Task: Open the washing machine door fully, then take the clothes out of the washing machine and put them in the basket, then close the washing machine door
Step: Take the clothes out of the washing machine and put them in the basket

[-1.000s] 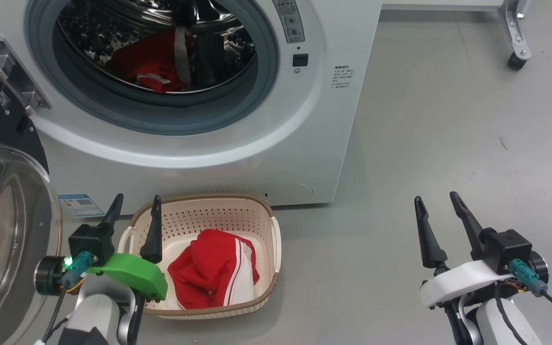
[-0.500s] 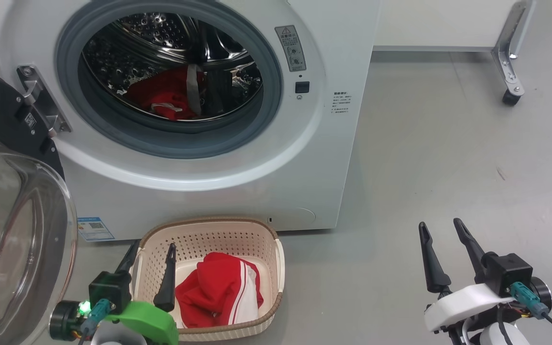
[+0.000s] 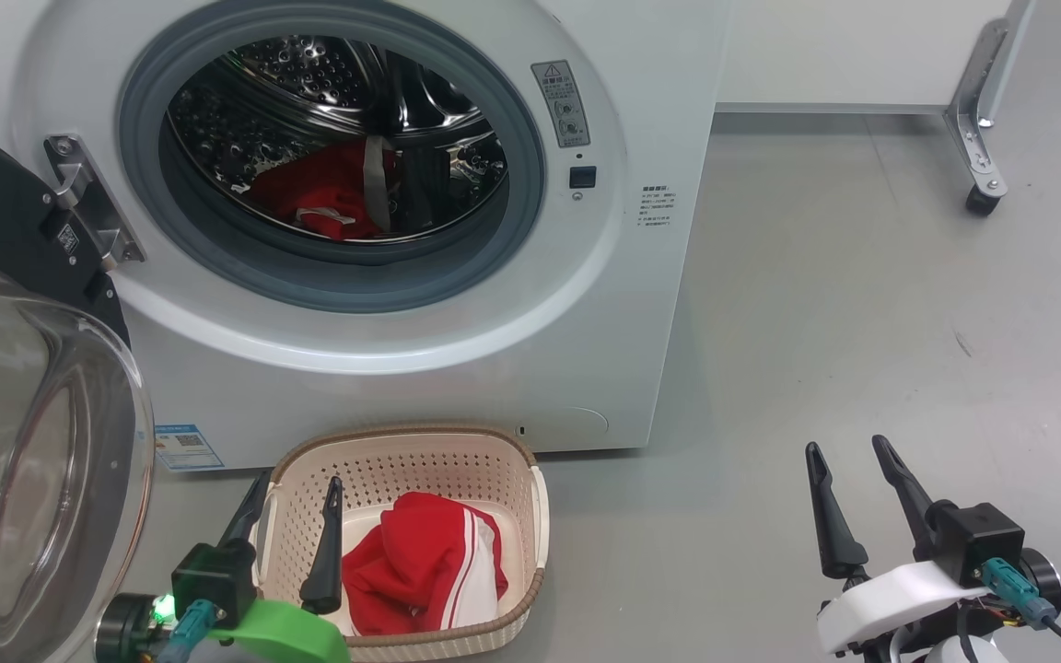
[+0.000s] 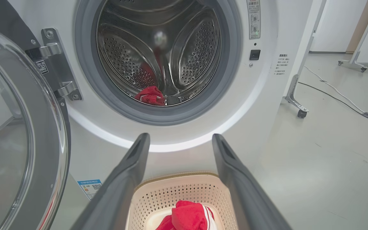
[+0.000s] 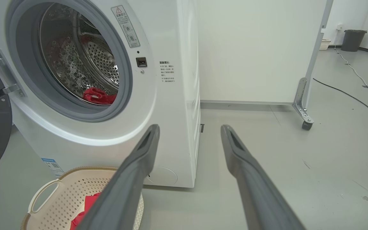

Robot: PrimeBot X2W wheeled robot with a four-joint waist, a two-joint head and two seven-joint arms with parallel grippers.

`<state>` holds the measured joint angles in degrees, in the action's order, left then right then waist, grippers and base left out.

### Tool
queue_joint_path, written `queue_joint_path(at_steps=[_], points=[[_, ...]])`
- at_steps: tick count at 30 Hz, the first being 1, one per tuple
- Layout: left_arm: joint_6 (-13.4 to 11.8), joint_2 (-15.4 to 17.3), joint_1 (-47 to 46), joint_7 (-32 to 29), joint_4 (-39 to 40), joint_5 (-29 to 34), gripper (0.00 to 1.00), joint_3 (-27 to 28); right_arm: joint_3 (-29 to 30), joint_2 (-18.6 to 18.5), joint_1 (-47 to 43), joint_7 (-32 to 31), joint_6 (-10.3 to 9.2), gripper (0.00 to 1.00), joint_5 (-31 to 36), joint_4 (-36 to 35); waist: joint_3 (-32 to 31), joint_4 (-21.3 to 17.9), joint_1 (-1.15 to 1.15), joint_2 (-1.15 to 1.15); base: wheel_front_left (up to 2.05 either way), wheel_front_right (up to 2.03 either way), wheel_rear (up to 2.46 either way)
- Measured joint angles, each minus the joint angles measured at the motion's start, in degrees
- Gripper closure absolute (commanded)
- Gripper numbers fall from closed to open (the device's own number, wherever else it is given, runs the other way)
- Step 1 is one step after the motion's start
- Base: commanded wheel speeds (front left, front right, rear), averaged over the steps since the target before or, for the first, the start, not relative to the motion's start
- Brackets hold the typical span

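Door [image 3: 33, 460] hangs wide, left of your washing machine [image 3: 586, 368]; red clothes [image 3: 328, 193] inside, basket [image 3: 402, 437] below. Left gripper [image 3: 298, 481] and right gripper [image 3: 845, 447] gape empty. Right wrist view adds a bin [image 5: 352, 40].

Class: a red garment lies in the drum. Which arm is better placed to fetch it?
Probably left: the left gripper, at the cream perforated basket, faces the red garment; the right gripper sits wide of the white washing machine.
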<state>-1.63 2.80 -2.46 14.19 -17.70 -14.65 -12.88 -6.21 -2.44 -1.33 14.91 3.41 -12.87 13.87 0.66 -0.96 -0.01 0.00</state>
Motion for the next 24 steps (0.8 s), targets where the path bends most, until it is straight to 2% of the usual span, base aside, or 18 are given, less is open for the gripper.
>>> queue_joint_path(at_steps=[24], points=[[-1.18,0.59,3.1,-2.54,7.81,0.14,0.0,-0.2,-0.56,0.04,-0.38,0.0,0.0,0.0,-0.01,-1.11,1.11,-0.16,0.0,0.0,0.0,0.0,0.0]])
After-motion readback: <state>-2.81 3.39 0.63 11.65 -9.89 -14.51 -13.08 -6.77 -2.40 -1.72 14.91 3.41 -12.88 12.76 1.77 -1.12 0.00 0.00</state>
